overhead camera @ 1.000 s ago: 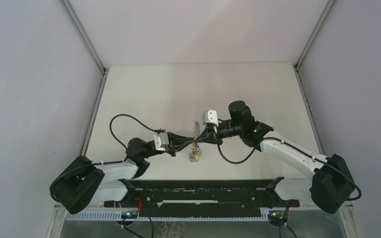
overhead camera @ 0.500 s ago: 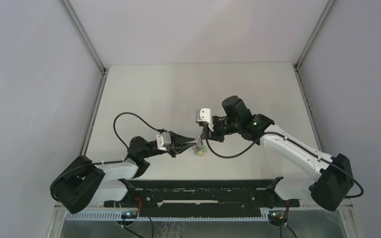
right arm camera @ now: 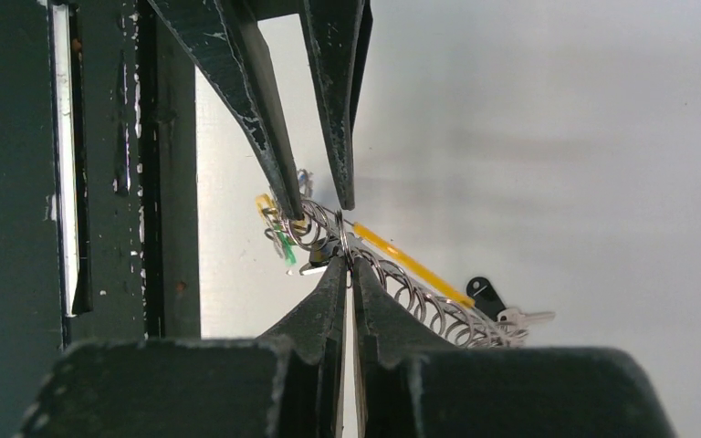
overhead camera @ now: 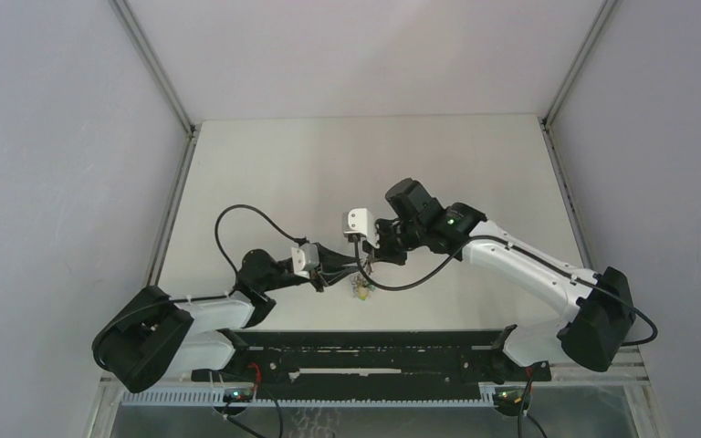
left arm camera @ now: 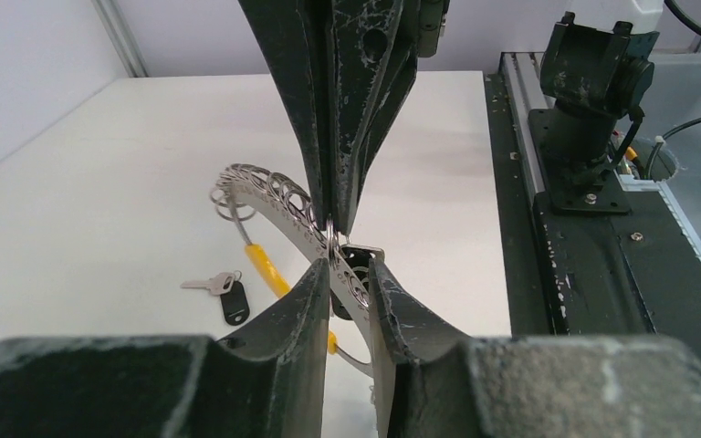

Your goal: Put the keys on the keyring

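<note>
Keyring (left arm camera: pixel 274 193): a silvery band of overlapping wire loops, curving in an arc. It is hanging in the air over the matte white table (left arm camera: pixel 91 173), between my two grippers.

My right gripper (right arm camera: pixel 345 263) is pinching it, with the scuffed black fingers pressing flat together on one coil. My left gripper (left arm camera: pixel 347 265) is straddling the same stretch from the opposite side. Its tapered fingers are standing apart and the band is running through the gap, not clamped.

The yellow key (left arm camera: pixel 262 263), with a slim plastic head, is dangling from the ring. A green tag (right arm camera: pixel 285 245) is showing near the ring's other end. The black key (left arm camera: pixel 228 294), a teardrop tag with a small silver blade, is sitting lower. I cannot tell whether it is resting on the table.
</note>
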Controlling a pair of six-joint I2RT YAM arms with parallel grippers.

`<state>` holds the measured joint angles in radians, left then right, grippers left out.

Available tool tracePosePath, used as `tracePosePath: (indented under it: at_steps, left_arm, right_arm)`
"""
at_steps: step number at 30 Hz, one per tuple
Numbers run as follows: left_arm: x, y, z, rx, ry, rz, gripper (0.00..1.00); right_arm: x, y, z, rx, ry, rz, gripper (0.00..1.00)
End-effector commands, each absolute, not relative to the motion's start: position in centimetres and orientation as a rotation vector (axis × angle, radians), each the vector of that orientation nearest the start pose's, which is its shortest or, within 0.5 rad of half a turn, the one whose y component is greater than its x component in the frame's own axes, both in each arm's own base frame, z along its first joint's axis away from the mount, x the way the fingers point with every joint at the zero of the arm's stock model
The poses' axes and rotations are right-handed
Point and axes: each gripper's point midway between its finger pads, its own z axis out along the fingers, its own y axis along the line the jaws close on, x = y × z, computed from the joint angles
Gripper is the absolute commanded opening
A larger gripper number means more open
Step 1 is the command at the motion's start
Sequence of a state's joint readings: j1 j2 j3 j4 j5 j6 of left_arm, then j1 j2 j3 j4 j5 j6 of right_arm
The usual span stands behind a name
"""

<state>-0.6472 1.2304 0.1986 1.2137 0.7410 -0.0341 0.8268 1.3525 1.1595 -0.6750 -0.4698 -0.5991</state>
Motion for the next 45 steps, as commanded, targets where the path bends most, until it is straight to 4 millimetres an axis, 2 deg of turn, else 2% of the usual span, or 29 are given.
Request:
tracePosePath:
  at_steps: [1,3,5,13,30,34,37,43,44,45]
  left_arm:
    - [18.7,-29.2,20.5,1.042,1.036,-1.044,0.26]
    - [18.7,-29.2,20.5,1.041,1.036,-1.045,0.26]
    - [18.7,-29.3,20.5,1.040,1.036,-1.048,0.26]
    - [18.7,-29.5,20.4,1.047,1.042,-1.060,0.26]
    - [19.0,-29.8,19.9,1.054,1.072,-1.071,0.18]
    - [19.0,-29.9,19.7,1.060,1.082,-1.078,0.12]
    - [19.0,-29.9,19.7,1.062,1.079,-1.073,0.00]
    - [19.2,-29.1,20.3,1.019,1.062,-1.024,0.00]
    - [19.2,-28.9,20.5,1.009,1.052,-1.021,0.00]
    - [19.2,-28.8,20.7,0.996,1.044,-1.017,0.00]
  right_arm:
    - [19.6,30.4,19.9,-1.753,1.604,0.642,0.00]
    - [19.4,30.4,19.5,-1.770,1.610,0.641,0.00]
    - [19.4,30.9,20.0,-1.775,1.593,0.637,0.00]
    - [19.3,31.5,19.9,-1.805,1.584,0.630,0.00]
    - [18.8,31.9,20.0,-1.832,1.566,0.635,0.00]
    - [18.8,32.1,20.1,-1.838,1.557,0.630,0.00]
    - [18.9,32.0,20.3,-1.833,1.555,0.628,0.00]
    - [19.1,31.3,21.2,-1.761,1.591,0.687,0.00]
    - [19.2,31.2,21.5,-1.742,1.589,0.707,0.01]
    - [19.2,31.1,21.9,-1.718,1.586,0.726,0.07]
